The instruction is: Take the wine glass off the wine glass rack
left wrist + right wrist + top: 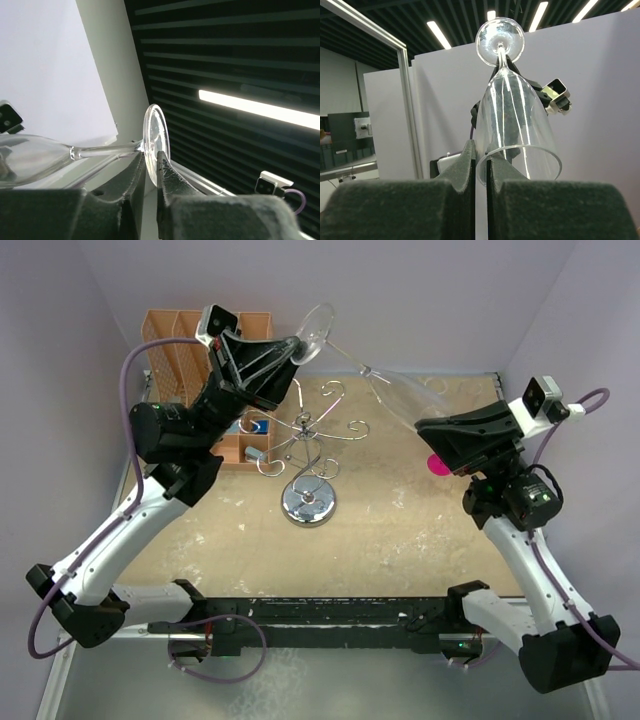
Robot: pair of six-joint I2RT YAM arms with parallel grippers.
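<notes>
The clear wine glass is held up in the air between both arms, tilted with its foot higher than its rim, off the rack. My left gripper is shut on its round foot; the stem and bowl run off to the left in the left wrist view. My right gripper is shut on the rim of the bowl, one finger inside the rim and one outside. The silver wire wine glass rack with curled arms stands on its round chrome base on the table below, with no glass on it.
An orange slotted organizer stands at the back left, behind my left arm. A small pink object lies on the tan table under my right gripper. Purple walls close the back and sides.
</notes>
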